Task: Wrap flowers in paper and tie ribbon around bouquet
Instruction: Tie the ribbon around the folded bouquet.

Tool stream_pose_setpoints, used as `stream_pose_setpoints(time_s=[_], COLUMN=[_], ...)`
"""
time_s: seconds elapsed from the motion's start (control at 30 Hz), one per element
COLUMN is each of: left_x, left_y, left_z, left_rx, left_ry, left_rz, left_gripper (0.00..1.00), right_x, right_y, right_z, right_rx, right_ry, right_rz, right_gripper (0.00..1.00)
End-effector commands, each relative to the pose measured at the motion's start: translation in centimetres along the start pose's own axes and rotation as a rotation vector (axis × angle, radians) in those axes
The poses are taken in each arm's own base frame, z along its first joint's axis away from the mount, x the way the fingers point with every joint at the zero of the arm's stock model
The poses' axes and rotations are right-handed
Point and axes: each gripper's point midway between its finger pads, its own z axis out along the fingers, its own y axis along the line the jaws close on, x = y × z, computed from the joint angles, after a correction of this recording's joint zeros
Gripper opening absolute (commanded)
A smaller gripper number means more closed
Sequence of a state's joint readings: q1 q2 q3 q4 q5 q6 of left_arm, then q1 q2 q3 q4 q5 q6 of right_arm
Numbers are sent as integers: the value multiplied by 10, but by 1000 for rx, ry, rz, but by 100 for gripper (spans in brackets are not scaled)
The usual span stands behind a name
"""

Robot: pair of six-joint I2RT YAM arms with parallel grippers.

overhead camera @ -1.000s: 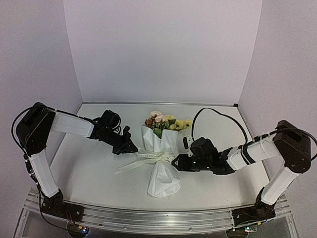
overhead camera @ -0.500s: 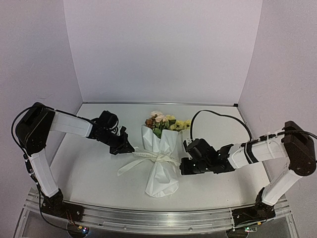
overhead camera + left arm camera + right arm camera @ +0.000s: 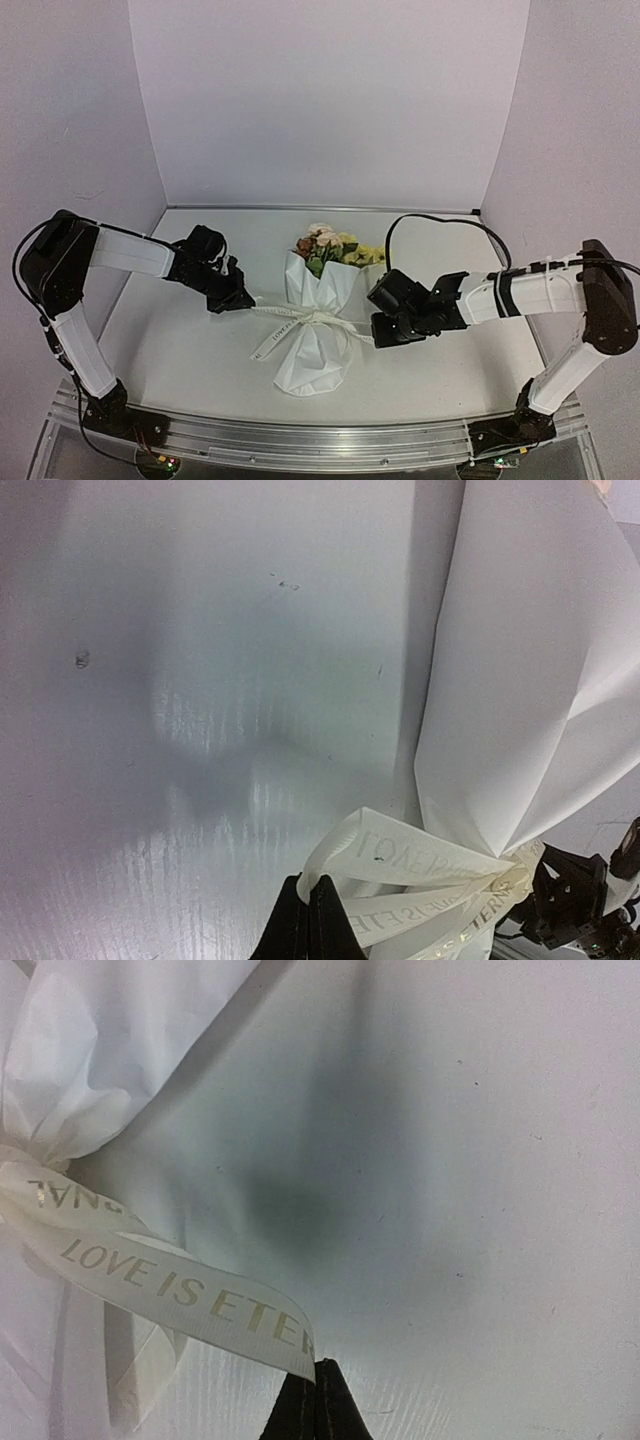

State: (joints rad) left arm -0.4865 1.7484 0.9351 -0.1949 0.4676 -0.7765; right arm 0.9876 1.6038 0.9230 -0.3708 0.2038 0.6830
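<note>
Bouquet lies mid-table, its paper already wrapped, so tying is the step in hand. The left gripper and right gripper each pinch 1 loop of the ribbon, on opposite sides of the waist. The next move likely calls for an even outward pull to cinch the knot.

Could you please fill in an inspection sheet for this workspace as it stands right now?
Surface: white table, a few small dark specks.
Job's things: bouquet lies at centre, flowers toward the back wall; paper cinched at the waist by the lettered ribbon.
Clutter: nothing seen.
Grippers: left gripper shut on one ribbon loop, right gripper shut on the other, on opposite sides of the bouquet.
Cables: black cable loops above the right arm, clear of the bouquet.
Surroundings: plain white walls; metal rail at the near edge.
</note>
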Motion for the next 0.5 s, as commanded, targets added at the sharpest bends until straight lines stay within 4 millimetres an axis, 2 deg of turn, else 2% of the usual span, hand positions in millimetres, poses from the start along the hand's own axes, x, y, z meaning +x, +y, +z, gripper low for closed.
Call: stream_pose_setpoints(time_s=[0.0, 0.17, 0.33, 0.47], left_x=[-14, -16, -12, -8], left_y=[9, 20, 24, 16], left_z=[-22, -32, -35, -31], left_rx=[-44, -66, -70, -18], left_ry=[-89, -125, -133, -106], left_rz=[4, -28, -33, -15], left_gripper=[0, 0, 0, 0], right_x=[4, 7, 5, -6], right_y=[-15, -27, -31, -8], right_z=[1, 1, -1, -6], right_rx=[112, 188, 211, 130], right_ry=[29, 42, 34, 10], right_rz=[-42, -48, -31, -70], right_gripper=[0, 0, 0, 0])
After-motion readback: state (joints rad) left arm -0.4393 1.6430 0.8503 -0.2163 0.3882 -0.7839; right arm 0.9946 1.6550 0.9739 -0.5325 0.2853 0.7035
